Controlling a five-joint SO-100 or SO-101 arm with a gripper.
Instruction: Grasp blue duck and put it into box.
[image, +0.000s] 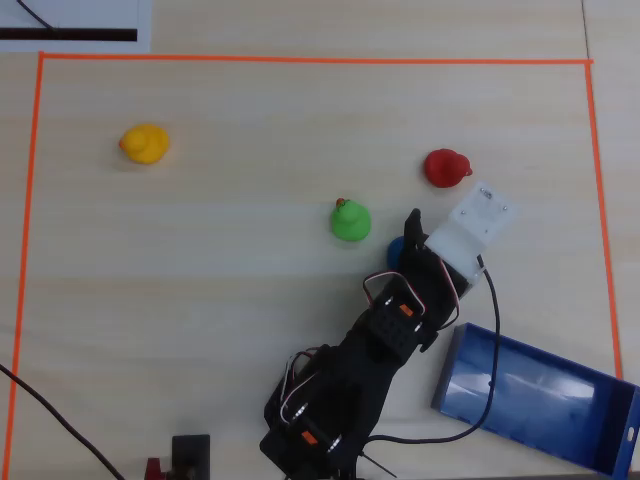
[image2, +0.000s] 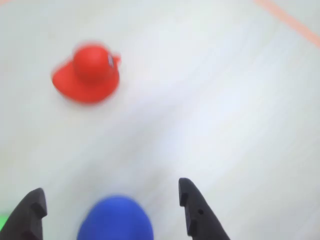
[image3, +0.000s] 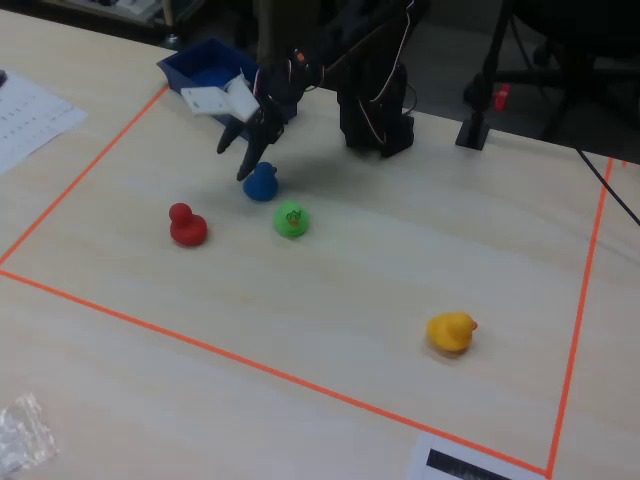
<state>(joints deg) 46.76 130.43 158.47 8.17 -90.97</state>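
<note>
The blue duck (image3: 262, 183) stands on the table between the green duck (image3: 291, 220) and the arm. In the overhead view the arm covers most of the blue duck (image: 396, 251). My gripper (image3: 236, 160) is open, with its jaws spread on either side of the duck and just above it. In the wrist view the gripper (image2: 111, 189) shows two black fingertips (image2: 192, 202) with the blue duck (image2: 116, 220) low between them, apart from both. The blue box (image: 535, 400) lies at the lower right of the overhead view, behind the arm in the fixed view (image3: 205, 62).
A red duck (image: 446, 167) sits just beyond the gripper and shows in the wrist view (image2: 87, 74). The green duck (image: 350, 220) is close on the left in the overhead view. A yellow duck (image: 145, 143) is far left. Orange tape (image: 300, 59) frames the work area.
</note>
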